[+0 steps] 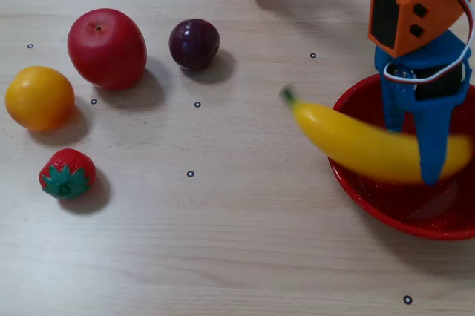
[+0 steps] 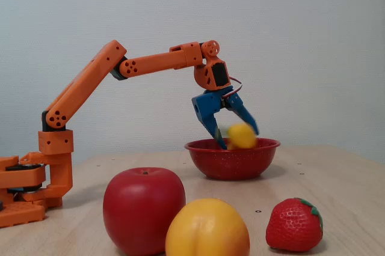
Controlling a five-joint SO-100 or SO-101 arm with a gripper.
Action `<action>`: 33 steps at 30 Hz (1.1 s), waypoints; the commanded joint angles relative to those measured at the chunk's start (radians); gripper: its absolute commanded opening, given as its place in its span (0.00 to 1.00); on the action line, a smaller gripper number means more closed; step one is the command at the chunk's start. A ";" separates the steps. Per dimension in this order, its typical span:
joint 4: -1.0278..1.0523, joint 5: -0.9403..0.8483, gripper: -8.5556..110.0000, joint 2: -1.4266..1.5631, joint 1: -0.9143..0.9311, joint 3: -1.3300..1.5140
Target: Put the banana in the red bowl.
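In a fixed view from the side, the nearest things are along the bottom edge: a red apple (image 2: 144, 209), a round orange-yellow fruit (image 2: 207, 228) and a strawberry (image 2: 294, 225), all on the pale wood worktop (image 2: 343, 190). Behind them stands the red bowl (image 2: 232, 158), and above its rim the blue pincer (image 2: 236, 136) has its jaws spread around the banana (image 2: 242, 136), seen end-on as a blurred yellow blob; whether the fingers press it is hard to make out. The orange arm (image 2: 155, 64) runs back to its base at 9 o'clock.

In a fixed view from above, the bowl (image 1: 356, 182) is cut off by the right edge at 4 o'clock. The banana (image 1: 364, 145) lies blurred across its rim, green stem pointing to 10 o'clock outside the bowl, a part near its far end hidden behind the pincer (image 1: 412, 154). A dark plum (image 1: 194, 44) sits at 11 o'clock, just right of the apple (image 1: 107, 49).
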 commanded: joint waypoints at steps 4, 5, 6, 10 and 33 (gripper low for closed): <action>-0.064 0.009 0.46 0.160 -0.051 0.006; -0.069 0.009 0.44 0.183 -0.055 0.009; -0.074 0.009 0.41 0.209 -0.058 0.009; -0.110 -0.009 0.07 0.339 -0.080 -0.005; -0.219 -0.118 0.07 1.140 -0.275 0.776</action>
